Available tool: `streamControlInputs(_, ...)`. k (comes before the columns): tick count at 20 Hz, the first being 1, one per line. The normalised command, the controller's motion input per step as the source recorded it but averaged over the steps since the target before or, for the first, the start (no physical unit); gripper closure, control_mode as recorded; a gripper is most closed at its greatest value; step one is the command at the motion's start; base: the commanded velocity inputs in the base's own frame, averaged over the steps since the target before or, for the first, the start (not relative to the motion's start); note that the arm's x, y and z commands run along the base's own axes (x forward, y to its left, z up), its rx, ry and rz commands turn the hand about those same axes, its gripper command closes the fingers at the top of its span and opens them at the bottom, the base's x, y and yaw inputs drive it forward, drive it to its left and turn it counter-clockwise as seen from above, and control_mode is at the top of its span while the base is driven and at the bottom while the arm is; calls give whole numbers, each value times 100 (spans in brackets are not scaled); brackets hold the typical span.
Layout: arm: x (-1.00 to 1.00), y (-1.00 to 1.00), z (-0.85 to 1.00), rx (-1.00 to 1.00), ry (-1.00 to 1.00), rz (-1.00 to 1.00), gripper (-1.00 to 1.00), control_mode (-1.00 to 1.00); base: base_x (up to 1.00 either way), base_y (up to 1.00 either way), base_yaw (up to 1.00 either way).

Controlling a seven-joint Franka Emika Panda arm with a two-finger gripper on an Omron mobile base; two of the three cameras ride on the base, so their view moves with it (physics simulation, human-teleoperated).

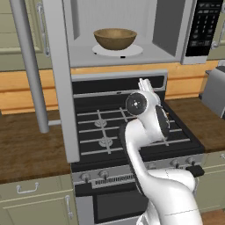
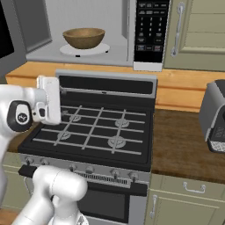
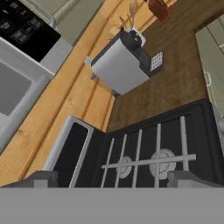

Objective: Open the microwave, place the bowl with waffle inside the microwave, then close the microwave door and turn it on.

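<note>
While the arm folds back low over the stove (image 1: 132, 132), the microwave (image 1: 127, 30) stands above and beyond the jaws, its cavity wide open. Its door (image 1: 59, 79) is swung fully out toward the robot, on the left of the left base view, the long grey bar handle (image 1: 28, 66) on its outer face. At the right of the cavity sits the black keypad panel (image 2: 151, 30). Below the jaws lies the black gas stove with its grey grates, set between stretches of brown wooden bench (image 2: 180, 145). A grey coffee machine stands on the bench off to the right of the stove, well apart from the jaws. Inside the microwave, the white turntable plate (image 1: 116, 51) carries the bowl (image 1: 115, 38), upright and centred on it; from here I cannot tell what is in it. The jaws (image 3: 113, 178) hang above the burners, touching nothing; their two tips stand wide apart and nothing lies between them.
</note>
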Motion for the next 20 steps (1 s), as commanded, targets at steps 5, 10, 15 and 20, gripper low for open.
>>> streamControlInputs(5, 25, 68, -57, -2, 3, 6, -100, -100, 0, 0, 0)
streamControlInputs(10, 11, 76, -43, -12, 0, 6, -100, -100, 0, 0, 0)
streamControlInputs(15, 8, 66, -29, -7, 0, 4, 100, -100, 0, 0, 0)
streamControlInputs(20, 1, 56, -10, 0, -5, 3, 100, -100, 0, 0, 0)
